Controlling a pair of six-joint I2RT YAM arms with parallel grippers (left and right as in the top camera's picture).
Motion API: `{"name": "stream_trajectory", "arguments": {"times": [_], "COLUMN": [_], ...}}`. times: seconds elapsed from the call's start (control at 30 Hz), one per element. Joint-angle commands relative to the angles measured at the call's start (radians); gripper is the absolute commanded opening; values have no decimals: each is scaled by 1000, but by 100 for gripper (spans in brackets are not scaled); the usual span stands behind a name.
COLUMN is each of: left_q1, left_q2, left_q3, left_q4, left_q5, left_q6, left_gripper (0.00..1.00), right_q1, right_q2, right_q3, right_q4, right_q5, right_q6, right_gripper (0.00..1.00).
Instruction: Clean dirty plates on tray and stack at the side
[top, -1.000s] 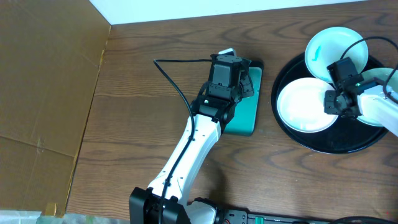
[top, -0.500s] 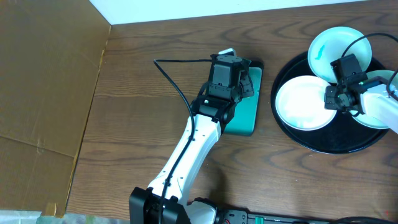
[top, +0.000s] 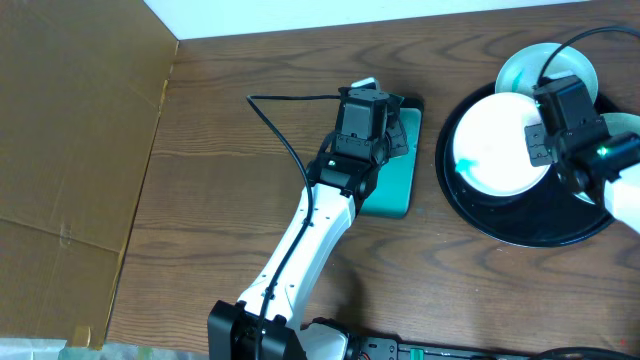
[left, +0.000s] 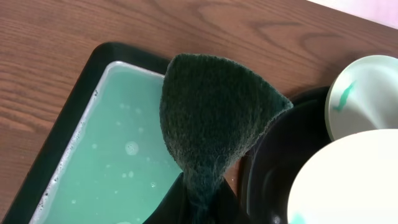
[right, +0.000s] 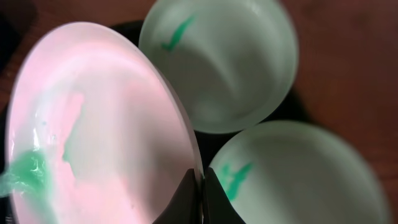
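The round black tray (top: 480, 215) sits at the right. My right gripper (top: 537, 143) is shut on the rim of a white plate (top: 498, 145) with a teal smear and holds it tilted above the tray; the right wrist view shows the rim pinched between the fingers (right: 200, 186). A second plate (top: 520, 65) lies at the tray's far edge and a third (right: 298, 180) at its right side, mostly under the arm. My left gripper (left: 202, 208) is shut on a dark green scouring pad (left: 214, 118) above the teal dish (top: 395, 180).
A rectangular black-rimmed dish with soapy teal liquid (left: 118, 168) lies left of the tray. A large brown cardboard sheet (top: 70, 140) covers the table's left side. A black cable (top: 285, 130) runs across the wood from the left arm.
My right gripper has lifted the near-left plate off the tray and moved it up and away, tilting it. The left arm has not moved.
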Motion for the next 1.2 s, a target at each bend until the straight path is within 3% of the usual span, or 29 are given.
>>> {"name": "stream_trajectory", "arguments": {"times": [0.0, 0.17, 0.37, 0.67, 0.93, 1.07, 1.17], "left_q1": [4, 14, 59, 107, 110, 110, 110], "left_q2": [-3, -3, -3, -4, -3, -3, -3], "left_q3": [-4, -4, -4, -4, -4, -4, -4], "left_q4": [2, 2, -14, -63, -77, -82, -84], "left_q5": [-3, -95, -96, -96, -96, -96, -96], "left_q6": [13, 13, 13, 13, 13, 13, 13], "left_gripper": [8, 7, 7, 7, 7, 7, 8], "right_q1": [58, 135, 202, 264, 294, 286, 261], "right_q2": [-30, -35, -35, -35, -35, -35, -35], "right_q3": [3, 3, 3, 3, 3, 3, 3], "right_q4": [24, 101, 243, 435, 513, 497, 438], "right_q5": [158, 337, 550, 595, 599, 581, 481], "right_q6": [-207, -500, -912, -1285, -1335, -1255, -1109], "right_gripper": [1, 1, 1, 1, 1, 1, 1]}}
